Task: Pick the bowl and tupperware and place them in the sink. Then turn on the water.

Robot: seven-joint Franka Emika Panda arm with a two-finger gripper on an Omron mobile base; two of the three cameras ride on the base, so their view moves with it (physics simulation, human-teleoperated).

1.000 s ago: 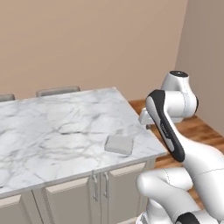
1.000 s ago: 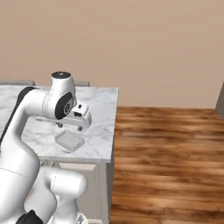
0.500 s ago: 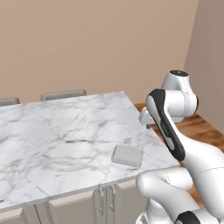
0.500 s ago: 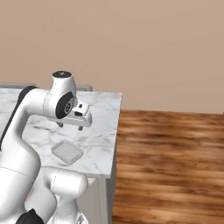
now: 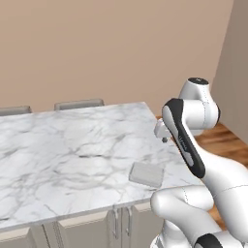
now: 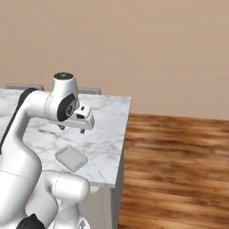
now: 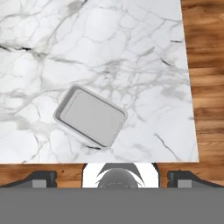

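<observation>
While the hand (image 6: 71, 129) hangs above the tabletop (image 5: 58, 150) with its fingers spread wide and nothing between them, the tupperware (image 5: 147, 174) lies flat on the marble below it, well apart from the fingertips and untouched; in the hand view the tupperware (image 7: 90, 116) sits turned at an angle, left of centre, near the tabletop's front edge; in the right base view it (image 6: 70, 158) rests below the hand and toward the robot, left of the corner where the tabletop meets the wooden floor (image 6: 179, 170).
</observation>
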